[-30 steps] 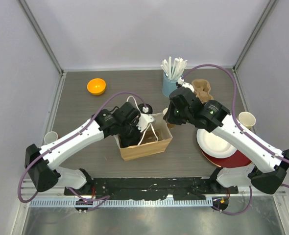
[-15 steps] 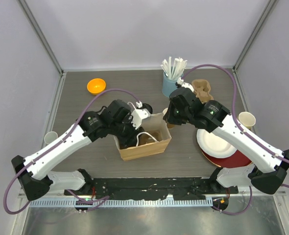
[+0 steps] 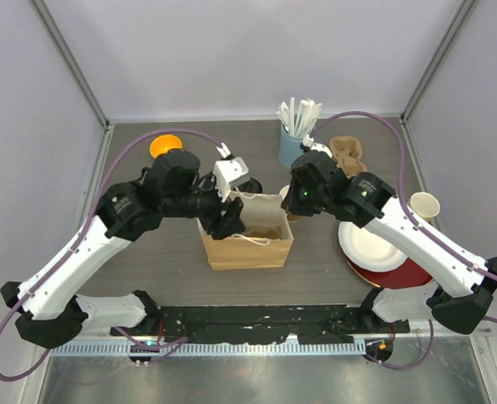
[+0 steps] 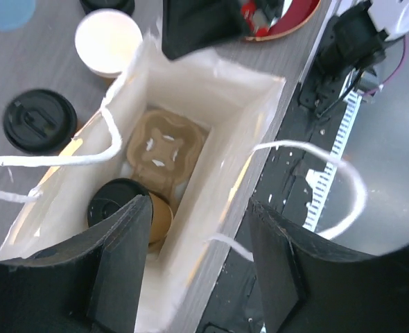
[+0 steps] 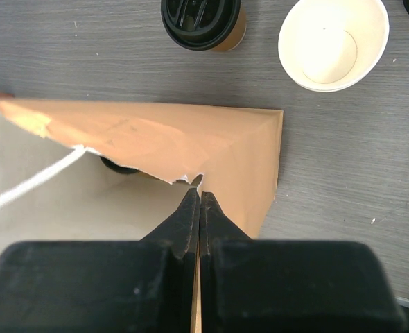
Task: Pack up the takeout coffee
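One lidded coffee cup (image 4: 118, 208) sits inside the paper bag (image 4: 225, 118), in a slot of the brown cardboard tray (image 4: 164, 144) on the bag's floor. A second lidded cup (image 4: 39, 119) stands on the counter (image 4: 38, 66) just outside the bag, near an unlidded cup (image 4: 109, 40) (white inside).

Left claw (image 4: 199, 205) hangs over the bag's mouth, released, fingers (image 4: 121, 263) wide apart w/ nothing btwn them. One white cord handle (image 4: 52, 159) droops across the near rim.

Right claw (image 5: 199, 201) is clenched on the bag's torn top edge, at its far right corner in the top view.

Bag stands upright mid-counter btwn both arms.

Farther out:
- blue cup of straws (image 3: 293, 145)
- spare cardboard tray (image 3: 347, 153)
- orange bowl (image 3: 164, 145), partly behind the left arm
- white plate (image 3: 366, 248) on a red plate (image 3: 400, 276)
- pale cup (image 3: 424, 204) at the right edge
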Controlling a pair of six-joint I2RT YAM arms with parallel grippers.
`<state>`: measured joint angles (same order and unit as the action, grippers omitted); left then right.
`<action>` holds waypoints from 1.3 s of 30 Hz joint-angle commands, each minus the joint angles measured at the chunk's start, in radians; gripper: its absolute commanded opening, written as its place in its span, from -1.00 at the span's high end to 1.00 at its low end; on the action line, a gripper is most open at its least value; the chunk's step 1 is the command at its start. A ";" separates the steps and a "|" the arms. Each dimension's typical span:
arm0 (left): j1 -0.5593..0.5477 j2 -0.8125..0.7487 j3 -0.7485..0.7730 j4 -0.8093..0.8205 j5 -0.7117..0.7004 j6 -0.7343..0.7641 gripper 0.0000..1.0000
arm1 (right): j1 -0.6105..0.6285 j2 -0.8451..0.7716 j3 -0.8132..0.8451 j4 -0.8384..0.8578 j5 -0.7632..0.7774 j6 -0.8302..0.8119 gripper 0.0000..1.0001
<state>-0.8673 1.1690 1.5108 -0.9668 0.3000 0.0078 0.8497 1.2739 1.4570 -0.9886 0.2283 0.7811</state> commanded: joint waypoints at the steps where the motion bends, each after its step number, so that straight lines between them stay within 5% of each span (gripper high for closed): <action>1: 0.027 0.012 0.126 0.060 0.024 -0.003 -0.25 | 0.005 -0.030 -0.014 -0.005 -0.009 -0.025 0.98; 10: 0.198 0.123 0.322 0.085 0.087 -0.121 -0.30 | 0.003 -0.050 -0.018 -0.019 0.003 -0.022 0.81; 32: 0.384 0.241 0.419 0.102 0.051 -0.195 -0.44 | 0.005 -0.057 0.077 0.024 -0.055 -0.128 -0.69; 39: 0.448 0.379 0.534 -0.007 0.102 -0.132 -0.50 | 0.003 -0.080 0.080 0.054 -0.084 -0.166 -0.75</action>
<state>-0.4484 1.4651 1.9553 -0.9199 0.3603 -0.1707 0.8497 1.2407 1.5036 -0.9905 0.1642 0.6548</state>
